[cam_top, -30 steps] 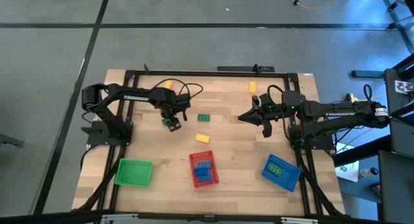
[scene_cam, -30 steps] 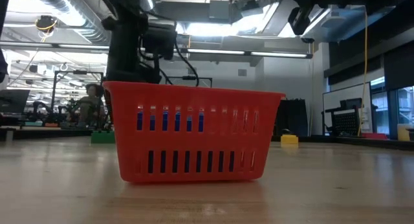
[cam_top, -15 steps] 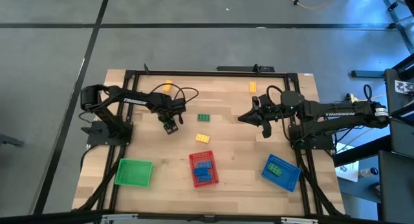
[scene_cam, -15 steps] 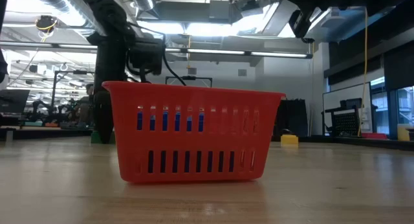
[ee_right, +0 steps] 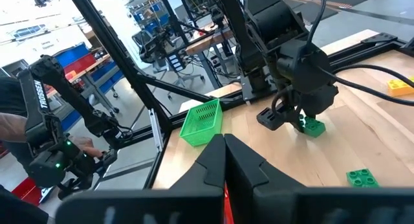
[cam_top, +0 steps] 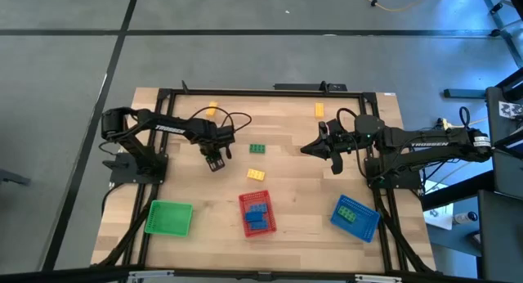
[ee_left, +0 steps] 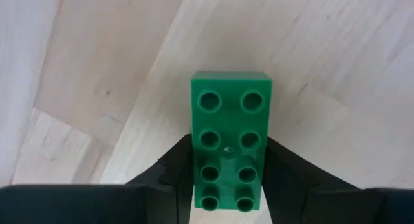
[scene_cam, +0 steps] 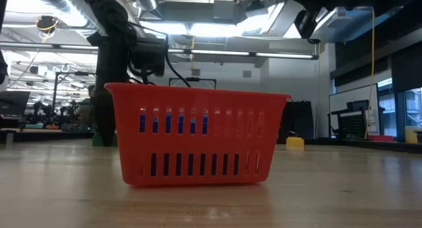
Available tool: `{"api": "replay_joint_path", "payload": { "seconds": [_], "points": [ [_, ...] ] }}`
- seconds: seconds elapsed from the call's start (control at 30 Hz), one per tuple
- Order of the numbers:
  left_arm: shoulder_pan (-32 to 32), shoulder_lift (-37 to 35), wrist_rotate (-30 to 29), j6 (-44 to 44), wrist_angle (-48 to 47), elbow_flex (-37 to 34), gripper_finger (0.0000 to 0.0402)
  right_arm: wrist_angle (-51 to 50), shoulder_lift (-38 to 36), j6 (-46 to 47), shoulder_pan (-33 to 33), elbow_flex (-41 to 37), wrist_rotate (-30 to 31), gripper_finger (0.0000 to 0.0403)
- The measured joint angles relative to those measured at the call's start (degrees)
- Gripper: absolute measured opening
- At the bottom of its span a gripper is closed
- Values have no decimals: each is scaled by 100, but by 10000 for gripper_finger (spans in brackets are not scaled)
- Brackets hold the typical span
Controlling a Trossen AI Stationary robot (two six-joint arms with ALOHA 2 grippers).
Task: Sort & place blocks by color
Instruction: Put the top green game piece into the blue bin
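My left gripper (cam_top: 215, 160) is over the table's left middle, shut on a green studded brick (ee_left: 230, 140), which also shows in the right wrist view (ee_right: 314, 127). The brick is on the wood. My right gripper (cam_top: 309, 148) hangs shut and empty right of centre. A second green brick (cam_top: 258, 149) and a yellow brick (cam_top: 257, 173) lie flat mid-table. Two more yellow bricks (cam_top: 212, 109) (cam_top: 319, 110) lie near the far edge. Blue bricks lie in the red tray (cam_top: 257, 213) and green bricks in the blue tray (cam_top: 355, 217). My left gripper pinches the green brick's two long sides (ee_left: 194, 185) between its two fingers, near one end. The fingers come from above, pointing down, and lie across the brick. The brick is level with its studs up; it rests on the table.
A green tray (cam_top: 169, 217) stands at the near left, left of the red tray. The red tray fills the middle of the low view (scene_cam: 198, 136). A dark frame (cam_top: 270, 91) runs round the table's edges. Bare wood lies between the left gripper and the green tray.
My left gripper has gone down toward the table and a little toward its near edge, and has shut on the green brick, which stays level.
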Motion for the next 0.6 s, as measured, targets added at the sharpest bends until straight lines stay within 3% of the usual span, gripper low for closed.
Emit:
{"api": "replay_joint_path", "payload": {
  "seconds": [0.2, 0.37, 0.6],
  "points": [
    [-69, -602, -99, -12, -43, -17, 129, 7, 0, -1, 1, 0, 0, 0],
    [-186, -1701, -38, -375, 258, -17, 129, 96, 0, -129, 1, 0, 2, 2],
    [-624, -3251, -51, -901, 2850, -4, 129, 543, 0, -156, 2, 2, 6, 16]
  ]
}}
